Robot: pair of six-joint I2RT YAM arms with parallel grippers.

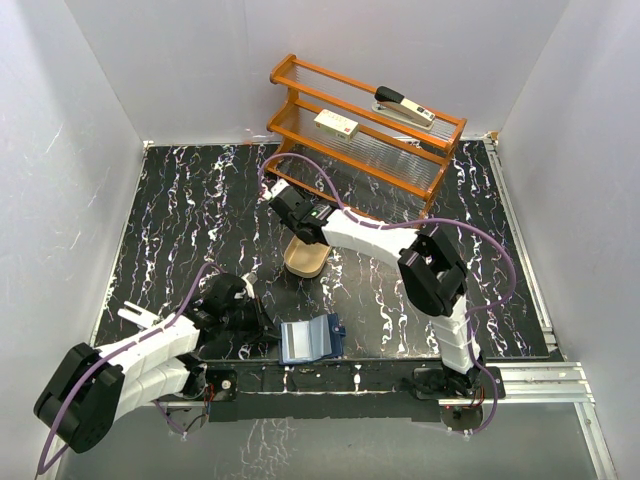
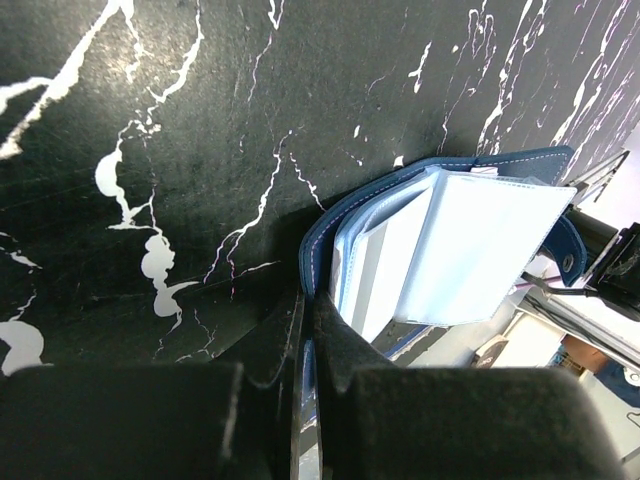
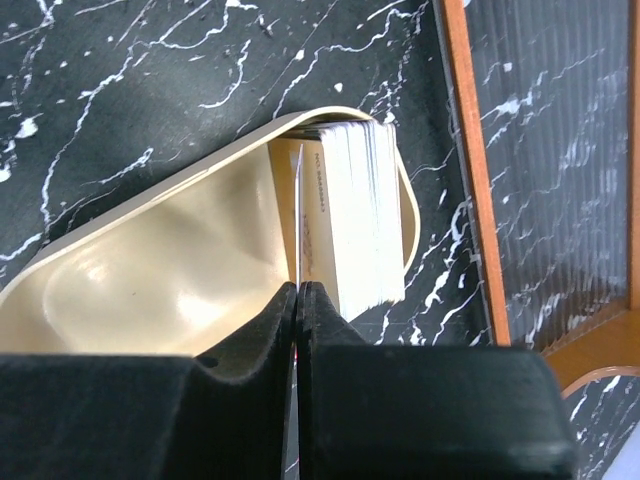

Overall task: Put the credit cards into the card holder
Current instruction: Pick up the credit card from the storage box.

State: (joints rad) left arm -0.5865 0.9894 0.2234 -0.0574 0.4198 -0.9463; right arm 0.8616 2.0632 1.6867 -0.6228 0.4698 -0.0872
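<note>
No text, brand or number can be read in any view. A line of fine dark print runs along one of the pale whitish rectangular plastic cards (image 3: 318, 215) standing in the tan oval tray (image 3: 150, 285), but it is too small to decipher (right wrist view). The faint print on the thick cream box (image 1: 337, 125) on the orange wooden rack (image 1: 395, 150) is equally illegible.

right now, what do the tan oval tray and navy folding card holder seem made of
tan oval tray: smooth satin sheen, no grain; plastic or lacquered wood. navy folding card holder: stitched matte cover, likely faux leather; glossy pale blue plastic sleeves.
</note>
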